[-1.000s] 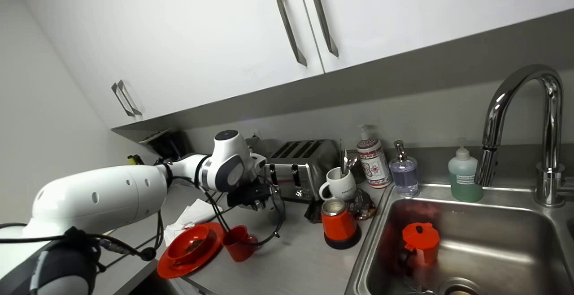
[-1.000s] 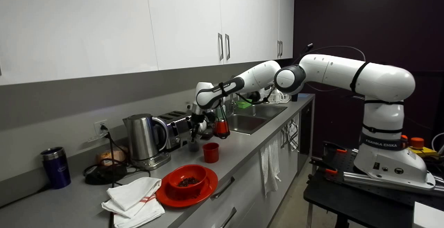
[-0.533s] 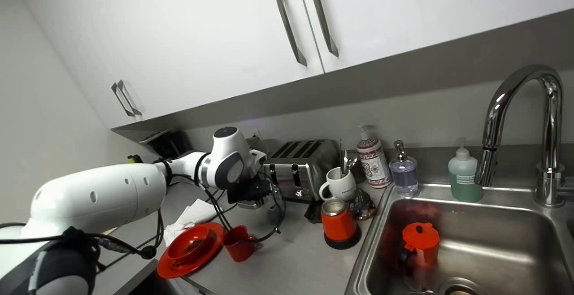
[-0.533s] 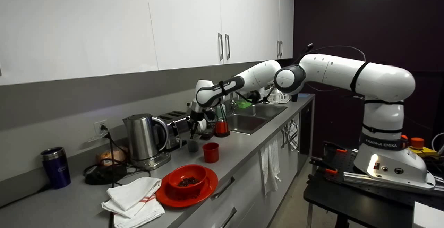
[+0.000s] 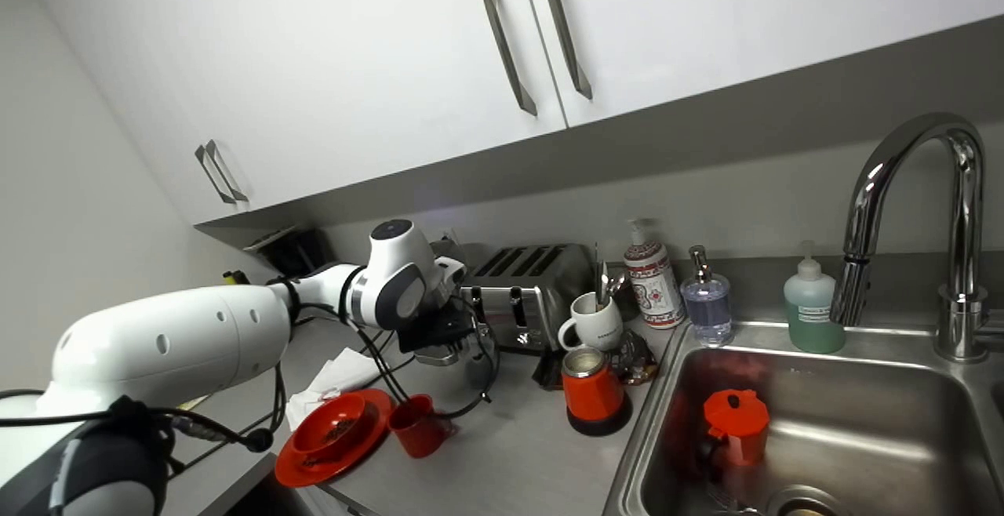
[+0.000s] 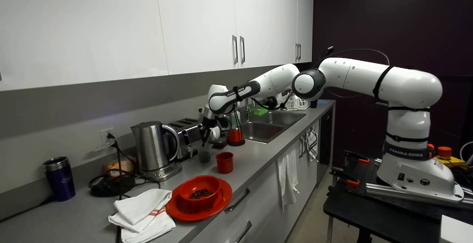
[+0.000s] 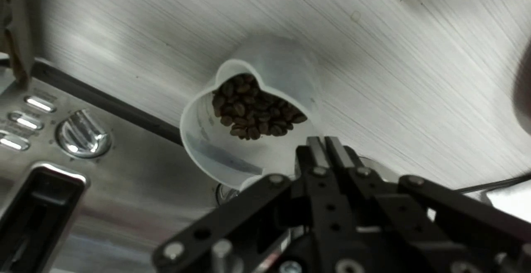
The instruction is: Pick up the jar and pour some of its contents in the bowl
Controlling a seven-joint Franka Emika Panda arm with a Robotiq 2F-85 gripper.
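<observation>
The jar [image 6: 204, 155] is small, greyish and see-through. It stands on the counter in front of the toaster, partly hidden in an exterior view [image 5: 478, 371]. In the wrist view the jar [image 7: 286, 63] shows a spout and dark coffee beans inside. My gripper [image 7: 324, 140] is nearly closed at the jar's rim, one finger inside and one outside, with the thin wall between them. The gripper [image 6: 203, 143] points down from above the jar. The red bowl [image 6: 192, 187] holds beans and sits on a red plate [image 6: 177, 209]. The bowl [image 5: 314, 427] also shows from the sink side.
A red cup [image 6: 224, 162] stands between jar and bowl. The toaster [image 5: 533, 288] is close beside the jar, and the kettle [image 6: 153, 149] beyond it. An orange-red container [image 5: 592, 394], a white mug [image 5: 600, 326] and the sink [image 5: 855, 414] are farther along. A towel [image 6: 142, 213] lies by the plate.
My wrist has shifted and tilted slightly, and the fingers look closer together than a second ago. The jar has moved very slightly with the gripper. The bowl and cup have not moved.
</observation>
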